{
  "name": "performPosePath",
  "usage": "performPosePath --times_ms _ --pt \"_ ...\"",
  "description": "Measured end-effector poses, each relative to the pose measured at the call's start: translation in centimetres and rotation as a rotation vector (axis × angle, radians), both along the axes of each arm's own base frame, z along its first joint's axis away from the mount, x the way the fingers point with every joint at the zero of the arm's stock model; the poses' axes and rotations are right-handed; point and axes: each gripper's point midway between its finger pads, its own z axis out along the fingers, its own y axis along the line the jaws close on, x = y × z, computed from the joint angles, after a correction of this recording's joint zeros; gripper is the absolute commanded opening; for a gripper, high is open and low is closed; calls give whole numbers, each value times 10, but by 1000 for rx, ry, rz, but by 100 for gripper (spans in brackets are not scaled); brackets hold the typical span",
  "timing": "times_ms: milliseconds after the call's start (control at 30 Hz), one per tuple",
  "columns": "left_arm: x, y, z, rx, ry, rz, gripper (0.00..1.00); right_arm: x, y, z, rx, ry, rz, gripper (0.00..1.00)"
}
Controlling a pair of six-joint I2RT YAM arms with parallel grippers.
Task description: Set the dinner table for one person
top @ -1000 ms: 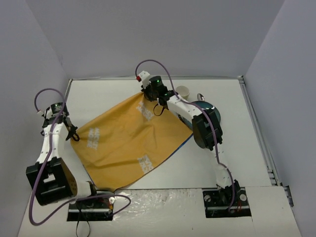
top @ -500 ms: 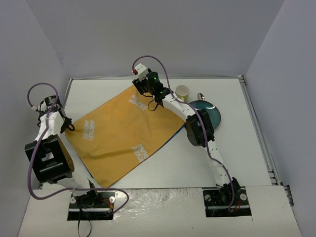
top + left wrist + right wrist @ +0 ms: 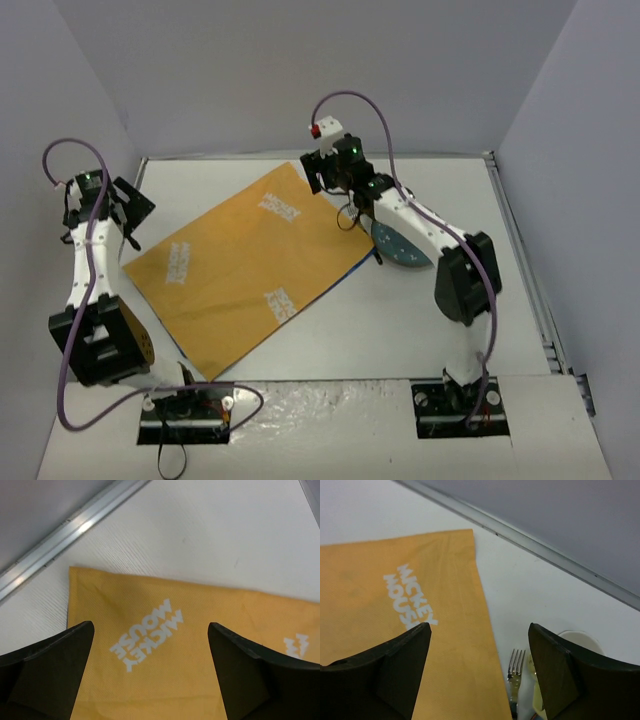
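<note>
Both grippers are now sitting clear of the placemat corners they were pinching half a second ago. The right arm is reaching further toward the right of the overhead frame, covering the cup and spoon that were showing there. The orange placemat [image 3: 250,265] is lying flat and diagonal across the centre-left of the overhead view, its wrinkles gone.

The left gripper [image 3: 132,212] is hovering at the left edge of the frame, just off the mat's left corner. In its wrist view its fingers [image 3: 50,670] are standing wide apart with nothing between them, and the white lettering [image 3: 147,635] is showing below. The right gripper [image 3: 322,178] is hanging at upper centre beside the mat's far corner, likewise spread wide and gripping nothing.

Its wrist view is showing a fork [image 3: 516,666] at lower right, just beside the mat's edge, with a pale cup [image 3: 582,641] near it. A blue plate [image 3: 402,252] is peeking out from under the right arm. The dinner table [image 3: 400,330] is filling the floor of the overhead frame, with its metal edge strip [image 3: 75,525] running across the upper left of the left wrist view.
</note>
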Motion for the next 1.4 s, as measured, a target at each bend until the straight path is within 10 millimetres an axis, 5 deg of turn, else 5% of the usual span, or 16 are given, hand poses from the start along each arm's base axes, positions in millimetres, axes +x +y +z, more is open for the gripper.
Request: performPosePath --times_ms 133,233,433,600,767,1200,1400 --pt "-6 -46 -7 -43 7 -123 93 -47 -34 17 98 63 -76 73" --pt "-13 -74 -34 -87 71 -199 92 -68 -46 -4 136 148 -123 72" --pt "-37 -92 -94 -160 211 -221 86 -107 -61 -93 134 385 -213 73" --pt "-37 -89 -131 -198 291 -190 83 -125 -60 -147 149 520 -247 73" --pt "-35 -79 -159 -226 337 -140 80 -129 -62 -183 159 581 -290 73" --pt "0 -51 -157 -227 283 -72 81 -78 -50 -181 248 500 -325 73" --pt "15 -47 -153 -225 259 -88 89 -64 -45 -179 220 482 -309 72"
